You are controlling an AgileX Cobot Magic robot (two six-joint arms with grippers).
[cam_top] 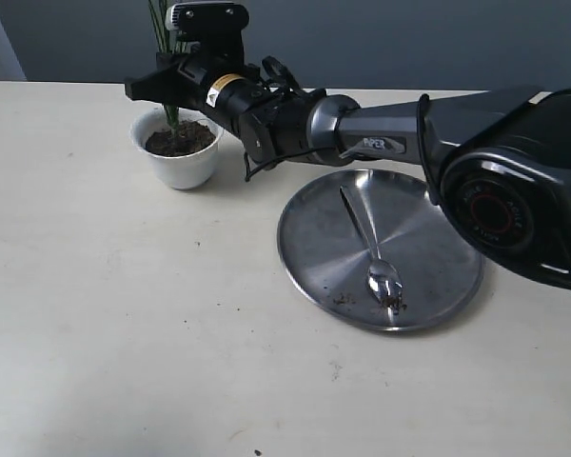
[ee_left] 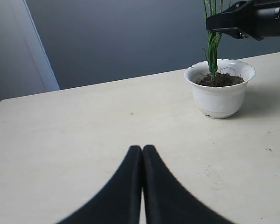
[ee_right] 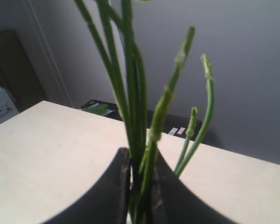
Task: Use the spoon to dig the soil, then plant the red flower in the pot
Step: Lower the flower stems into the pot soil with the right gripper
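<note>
The white scalloped pot (cam_top: 181, 157) stands at the back left of the table, filled with dark soil (cam_top: 183, 140). My right gripper (cam_top: 157, 84) reaches across just above it, shut on the flower's bundle of green stems (ee_right: 135, 93), whose lower ends stand upright in the soil (ee_left: 221, 80). The red bloom and leaf are out of view above. On the steel plate (cam_top: 447, 286) lies the silver spoon (cam_top: 371, 243), its bowl dirty. My left gripper (ee_left: 142, 148) is shut and holds nothing, high over bare table well short of the pot (ee_left: 219, 95).
A few crumbs of soil (cam_top: 343, 298) lie on the plate near the spoon's bowl. The right arm (cam_top: 381, 133) stretches over the plate's far rim. A grey wall runs behind the table's back edge.
</note>
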